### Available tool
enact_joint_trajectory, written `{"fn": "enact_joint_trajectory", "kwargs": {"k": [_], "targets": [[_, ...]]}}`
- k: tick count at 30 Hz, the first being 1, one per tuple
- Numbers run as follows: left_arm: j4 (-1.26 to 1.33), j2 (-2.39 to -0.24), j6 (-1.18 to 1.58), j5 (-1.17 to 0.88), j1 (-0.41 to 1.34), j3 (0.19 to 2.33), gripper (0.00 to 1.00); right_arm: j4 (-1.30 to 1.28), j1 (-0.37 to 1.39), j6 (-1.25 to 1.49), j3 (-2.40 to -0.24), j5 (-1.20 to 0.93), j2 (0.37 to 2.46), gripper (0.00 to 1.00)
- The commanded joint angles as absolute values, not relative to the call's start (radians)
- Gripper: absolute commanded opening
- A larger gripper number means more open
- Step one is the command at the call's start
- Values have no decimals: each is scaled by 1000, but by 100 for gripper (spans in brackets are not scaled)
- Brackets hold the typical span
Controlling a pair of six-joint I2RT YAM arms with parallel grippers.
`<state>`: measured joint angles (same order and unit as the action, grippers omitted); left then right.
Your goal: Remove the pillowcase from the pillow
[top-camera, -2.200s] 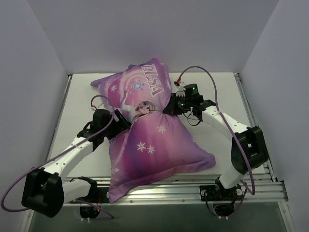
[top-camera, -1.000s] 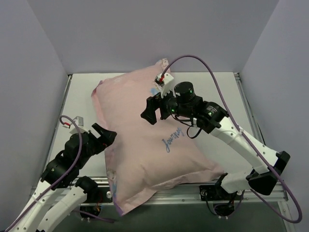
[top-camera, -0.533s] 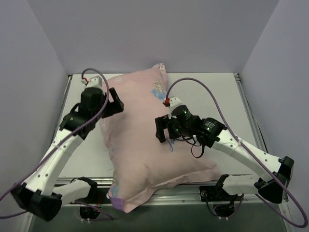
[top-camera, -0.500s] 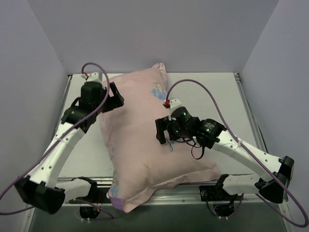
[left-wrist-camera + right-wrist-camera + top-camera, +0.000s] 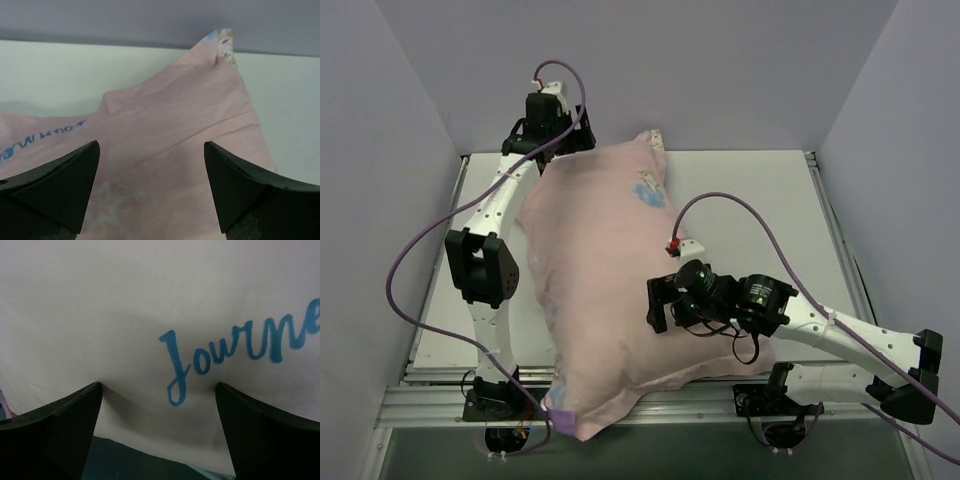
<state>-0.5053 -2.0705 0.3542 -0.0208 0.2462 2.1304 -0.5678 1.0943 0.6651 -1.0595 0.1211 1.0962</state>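
Observation:
The pillowcase (image 5: 605, 270) lies pale pink side up, slanting from the far middle of the table to its front edge. It is stuffed full, and the pillow inside it is hidden. My left gripper (image 5: 563, 143) hovers open at the far left edge of the cover. In the left wrist view, the left gripper (image 5: 151, 145) has pink fabric (image 5: 170, 125) and a printed corner (image 5: 222, 42) below it. My right gripper (image 5: 658, 305) is open on the near right part. Its fingertips (image 5: 97, 387) dent the cloth beside blue script (image 5: 225, 352), and nothing is pinched between them.
The white table top (image 5: 760, 190) is bounded by grey walls on the left, back and right. A metal rail (image 5: 710, 395) runs along the front edge, and the cover's near corner (image 5: 570, 425) overhangs it. Purple cables loop over both arms.
The bundle turned from purple print up to pale pink up. My left arm swung from the middle left to the far left edge. My right gripper slid nearer and opened wider.

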Motion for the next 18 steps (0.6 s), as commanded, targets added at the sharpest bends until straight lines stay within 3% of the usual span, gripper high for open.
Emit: {"fn": "enact_joint_trajectory", "kwargs": {"k": [1,5,11,14,18], "targets": [[-580,-2095,316,-64,233,2117,94,-556,1097,729,-976,68,1130,92],[-545,-2017,394,-75,224,1860,94,-489,959,695,-898,42,1164,93],[-414,-1685,555,-127,219,1258,94,-302,426,536,-871,-102,1244,93],[-416,-1464,598,-163,233,1018,94,-236,293,500,-995,-114,1373,93],[-517,-1115,621,-161,323,900,94,-222,275,468,-1277,-120,1511,93]]}}
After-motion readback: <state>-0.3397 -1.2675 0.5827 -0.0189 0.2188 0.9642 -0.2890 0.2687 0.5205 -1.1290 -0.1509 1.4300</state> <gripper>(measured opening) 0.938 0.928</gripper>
